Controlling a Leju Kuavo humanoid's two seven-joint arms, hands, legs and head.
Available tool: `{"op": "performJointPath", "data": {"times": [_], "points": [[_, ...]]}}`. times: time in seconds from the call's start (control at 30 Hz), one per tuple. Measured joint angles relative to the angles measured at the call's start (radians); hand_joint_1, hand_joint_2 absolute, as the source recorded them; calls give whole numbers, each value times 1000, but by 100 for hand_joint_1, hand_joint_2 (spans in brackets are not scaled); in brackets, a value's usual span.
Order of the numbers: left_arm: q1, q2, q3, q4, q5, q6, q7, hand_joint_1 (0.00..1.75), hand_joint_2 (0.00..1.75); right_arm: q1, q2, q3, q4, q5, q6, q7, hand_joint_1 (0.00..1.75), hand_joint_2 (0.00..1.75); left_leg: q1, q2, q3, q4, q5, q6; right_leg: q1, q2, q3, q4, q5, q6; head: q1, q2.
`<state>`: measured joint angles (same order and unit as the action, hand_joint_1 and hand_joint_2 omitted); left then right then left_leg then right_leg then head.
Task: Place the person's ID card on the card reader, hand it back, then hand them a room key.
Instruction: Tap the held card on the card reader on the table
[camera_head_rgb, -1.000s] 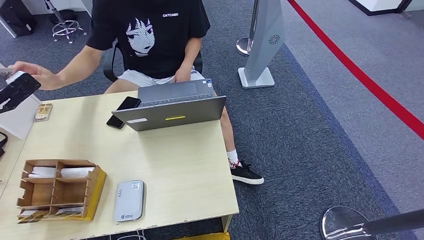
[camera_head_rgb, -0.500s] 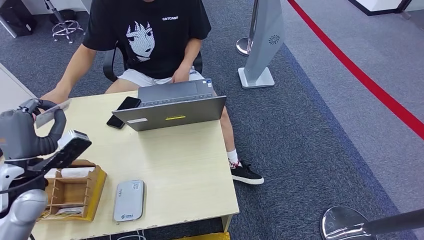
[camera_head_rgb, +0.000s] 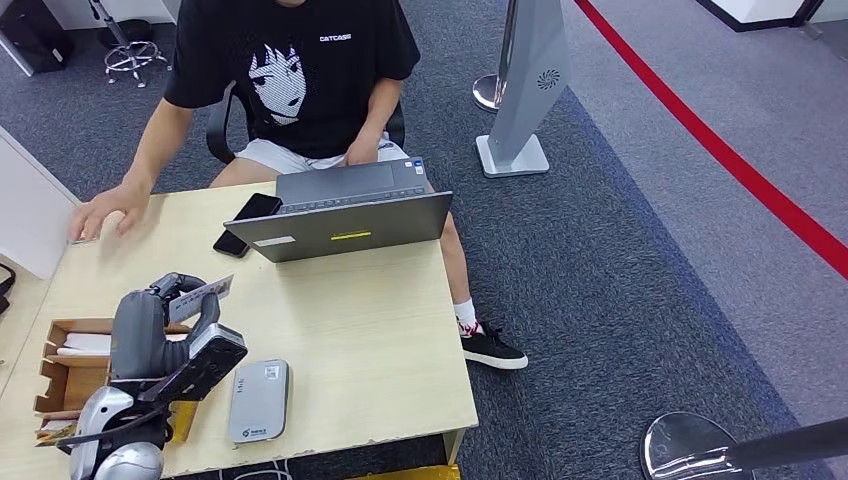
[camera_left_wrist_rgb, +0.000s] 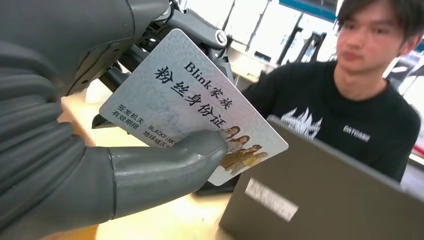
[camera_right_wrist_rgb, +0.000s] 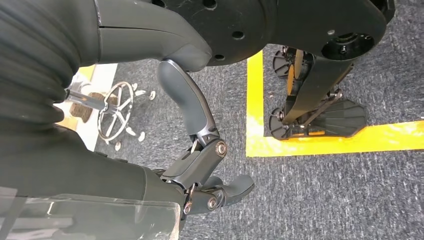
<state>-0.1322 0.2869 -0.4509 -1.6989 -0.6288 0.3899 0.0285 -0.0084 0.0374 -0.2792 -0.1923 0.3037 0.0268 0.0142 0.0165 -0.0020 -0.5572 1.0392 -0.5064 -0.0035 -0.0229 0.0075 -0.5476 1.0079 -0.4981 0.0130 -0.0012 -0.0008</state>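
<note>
My left hand (camera_head_rgb: 160, 322) hovers above the wooden organizer (camera_head_rgb: 75, 385) at the table's front left and pinches the ID card (camera_head_rgb: 200, 297) between thumb and fingers. Up close, the ID card (camera_left_wrist_rgb: 192, 102) is pale with printed text and a small group photo, the thumb (camera_left_wrist_rgb: 165, 162) pressing its face. The white card reader (camera_head_rgb: 258, 400) lies flat on the table just to the right of that hand, nothing on it. White cards (camera_head_rgb: 125, 344) lie in the organizer's back slots. My right hand (camera_right_wrist_rgb: 200, 170) hangs over the carpet, holding nothing, fingers loosely bent and apart.
A seated person (camera_head_rgb: 290, 70) in a black T-shirt faces me, one hand (camera_head_rgb: 105, 210) flat on the table's far left corner. A grey laptop (camera_head_rgb: 345, 225) and a dark phone (camera_head_rgb: 245, 222) sit at the far edge. Bare tabletop (camera_head_rgb: 370, 330) lies to the right.
My left hand has brought the ID card down from the far left to above the organizer beside the reader. The person's hand let go and settled on the table corner.
</note>
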Motion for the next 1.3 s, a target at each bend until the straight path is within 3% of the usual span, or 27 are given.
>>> {"op": "performJointPath", "data": {"times": [0.6, 1.3], "points": [[26, -30, -64, 100, -8, -79, 31, 175, 175, 0, 0, 0, 1, 0, 2, -1, 0, 175, 0, 0, 0, 0, 0, 0, 0, 0, 0, 0, 0, 0, 0, 0], [75, -22, -91, 146, -17, -108, 68, 175, 175, 0, 0, 0, 2, -5, 3, -4, 0, 175, 0, -1, -1, 0, 0, 0, 0, -1, 0, 0, 0, 0, 0, 0]]}}
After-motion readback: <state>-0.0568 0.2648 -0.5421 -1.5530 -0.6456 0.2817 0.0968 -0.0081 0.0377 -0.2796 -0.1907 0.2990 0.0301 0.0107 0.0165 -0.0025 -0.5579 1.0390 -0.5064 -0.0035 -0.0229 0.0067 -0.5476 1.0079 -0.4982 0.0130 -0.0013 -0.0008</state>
